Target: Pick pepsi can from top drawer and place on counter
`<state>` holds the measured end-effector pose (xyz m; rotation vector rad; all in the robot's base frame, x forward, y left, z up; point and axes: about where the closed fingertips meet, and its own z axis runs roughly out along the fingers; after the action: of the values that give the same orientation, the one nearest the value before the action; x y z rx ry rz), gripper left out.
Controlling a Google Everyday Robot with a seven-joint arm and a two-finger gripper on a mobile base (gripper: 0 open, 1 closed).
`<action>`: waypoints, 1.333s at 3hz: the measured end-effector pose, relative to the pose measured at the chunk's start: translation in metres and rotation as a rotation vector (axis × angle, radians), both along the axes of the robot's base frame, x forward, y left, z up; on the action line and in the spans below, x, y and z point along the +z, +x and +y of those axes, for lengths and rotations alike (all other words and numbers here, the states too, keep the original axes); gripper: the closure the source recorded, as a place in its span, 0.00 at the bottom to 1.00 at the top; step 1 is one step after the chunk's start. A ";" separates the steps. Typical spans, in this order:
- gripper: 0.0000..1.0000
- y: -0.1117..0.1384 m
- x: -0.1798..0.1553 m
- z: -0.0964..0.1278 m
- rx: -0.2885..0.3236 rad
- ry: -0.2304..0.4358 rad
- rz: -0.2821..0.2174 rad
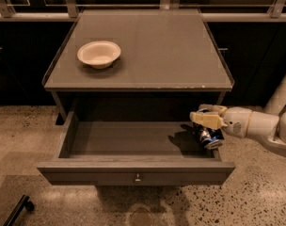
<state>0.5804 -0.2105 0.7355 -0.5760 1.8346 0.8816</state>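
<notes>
**Can in hand below the front-right corner: lift risks**

Status: the hand (206, 116) sits just below the counter's (157, 46) front-right corner, over the right end of the open top drawer (119, 138). I read its two fingers as closed around the pepsi can (210, 136). The can hangs tilted under them, silver end low. A shadow on the drawer floor beside it suggests the can is off the floor.

Risks (my judgement):
- The counter's front edge lies directly above the hand. A straight rise could knock the can or the fingers against that edge near the front-right corner.
- The can is smooth metal, tilted, and apparently held near its upper end. A bump or quick swing could twist it loose, and it would fall into the drawer or over the drawer's right wall.
- A tilted can set down on the counter may tip and roll, and the thin rim would do little to stop it.
- The white bowl (99, 53) sits toward the counter's left edge, well apart from the hand, so it is a low concern.

Not resolved:
- The near finger covers the contact with the can, so I cannot judge how deep the grip is.
- I cannot tell whether the can's low end touches the drawer's right wall.
- The arm (260, 125) is cut off at the right.
- The back of the drawer, under the counter's front edge, is in deep shadow.
</notes>
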 end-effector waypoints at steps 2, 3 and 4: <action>1.00 0.015 0.007 0.009 0.022 -0.028 0.011; 1.00 0.019 0.043 0.012 0.011 -0.062 -0.053; 1.00 0.020 0.044 0.011 0.001 -0.075 -0.068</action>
<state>0.6007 -0.1999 0.7792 -0.6466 1.8116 0.7874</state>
